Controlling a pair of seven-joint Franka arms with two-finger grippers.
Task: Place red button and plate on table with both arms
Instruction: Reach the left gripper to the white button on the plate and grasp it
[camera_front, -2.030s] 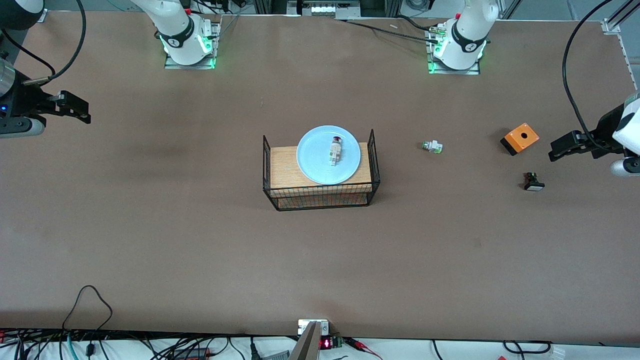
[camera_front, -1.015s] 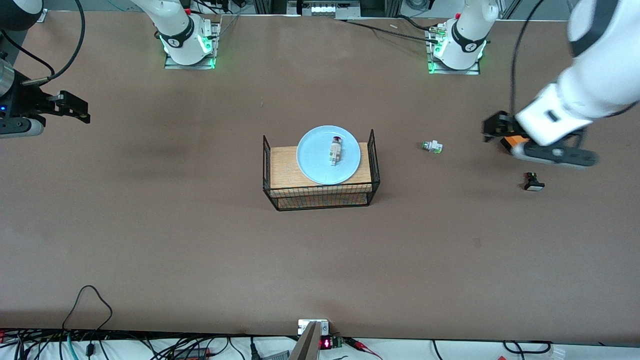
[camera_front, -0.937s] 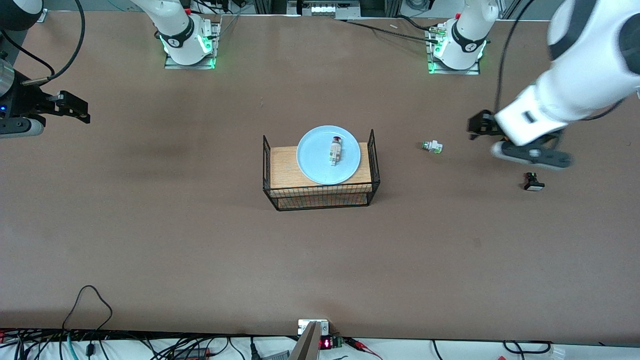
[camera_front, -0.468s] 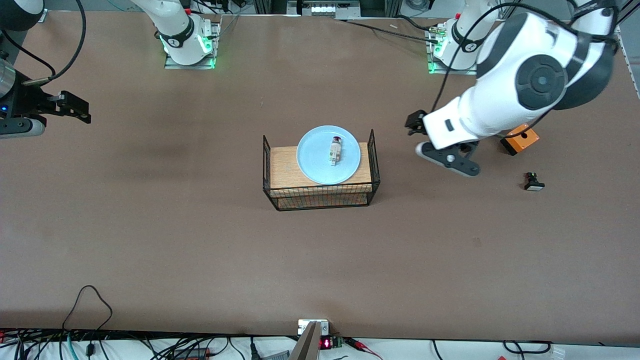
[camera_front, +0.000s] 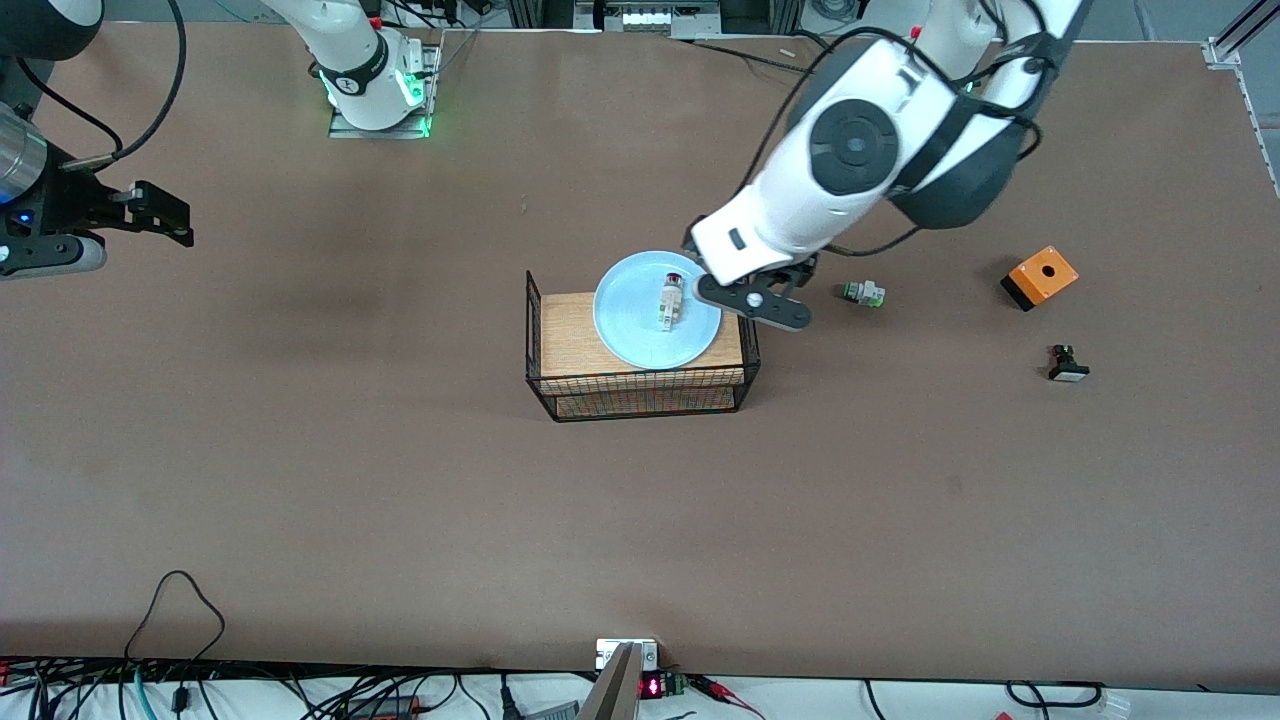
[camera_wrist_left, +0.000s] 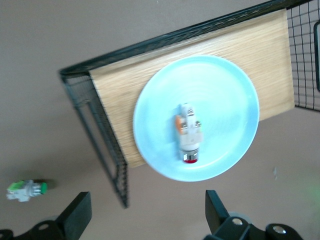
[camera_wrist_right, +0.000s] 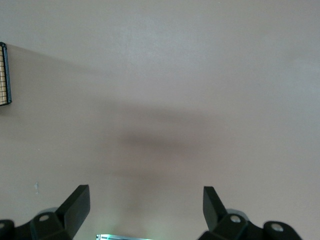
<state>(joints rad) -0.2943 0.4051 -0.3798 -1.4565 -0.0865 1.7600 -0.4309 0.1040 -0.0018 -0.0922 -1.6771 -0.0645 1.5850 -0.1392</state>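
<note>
Right now my left gripper hangs over the rack, at the plate's edge toward the left arm's end of the table, with its fingers spread wide and nothing between them. The plate sits on the rack's wooden top, and the button lies on its side on the plate, a little off centre, red cap pointing toward the robot bases.

As I read it, the step in hand is fetching the button. In the left wrist view the button is ahead of my fingers rather than between them, so I should first centre over its whitish body. I would turn the wrist so the fingers close across the narrow body, not along its length from cap to tail. Coming down, I should stop just short of the plate; pressing on it could tip or slide it on the rack, since part of its rim overhangs the wooden top. The rack's wire end wall stands close by, so the descent should be straight.

My right gripper waits, fingers apart and empty, over bare table toward the right arm's end. A green switch lies on the table near the rack; it is not mine to take.
</note>
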